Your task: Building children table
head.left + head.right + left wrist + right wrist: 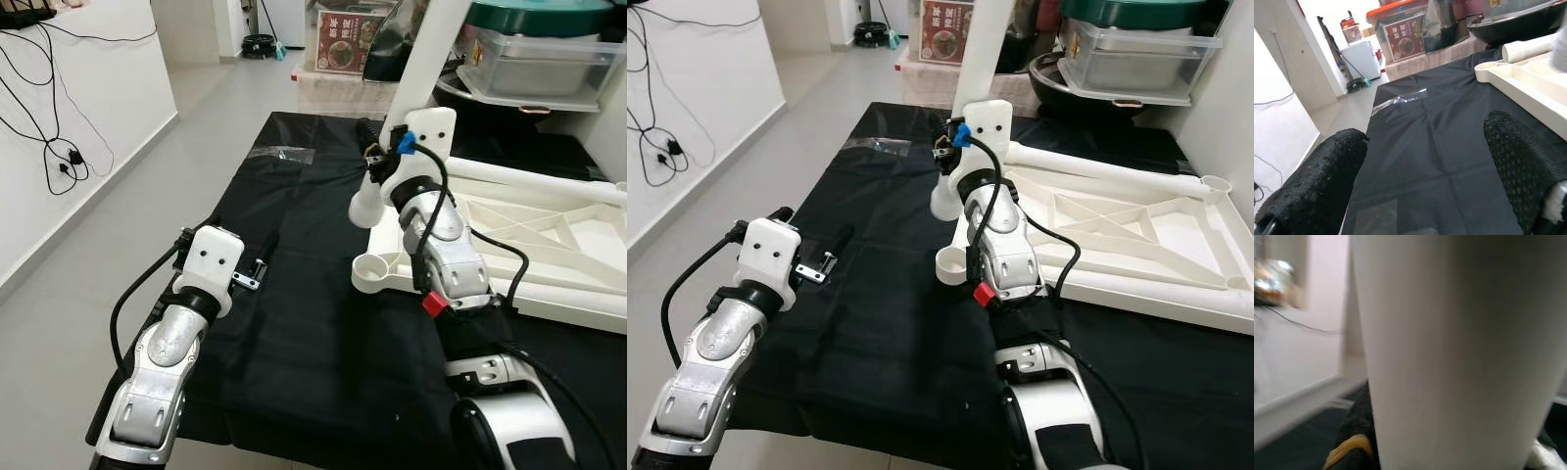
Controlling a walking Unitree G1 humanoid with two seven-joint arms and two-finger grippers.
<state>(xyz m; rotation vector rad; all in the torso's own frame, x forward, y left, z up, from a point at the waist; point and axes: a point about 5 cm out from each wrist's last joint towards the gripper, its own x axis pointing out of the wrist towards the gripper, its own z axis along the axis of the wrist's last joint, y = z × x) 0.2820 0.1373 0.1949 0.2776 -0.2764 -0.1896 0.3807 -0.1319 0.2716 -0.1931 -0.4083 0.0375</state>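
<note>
An upturned white table top (549, 245) lies on the black cloth (313, 323), with an open corner socket (372, 266) facing up. My right gripper (376, 162) is shut on a white table leg (426, 44) that leans up and away. The leg's lower end (364, 208) hangs just beyond the socket, at the top's edge. In the right wrist view the leg (1459, 352) sits close against a black finger (1354, 431). My left gripper (1422, 132) hovers open over bare cloth to the left, holding nothing. A second white leg (1097, 166) lies along the top's far side.
A small metal part (247, 279) shows beside my left wrist. A strip of clear tape lies on the cloth farther back. Boxes (343, 59) and plastic bins (534, 59) crowd the back. Cables (59, 147) hang on the left wall, and grey floor (147, 186) runs along the cloth's left edge.
</note>
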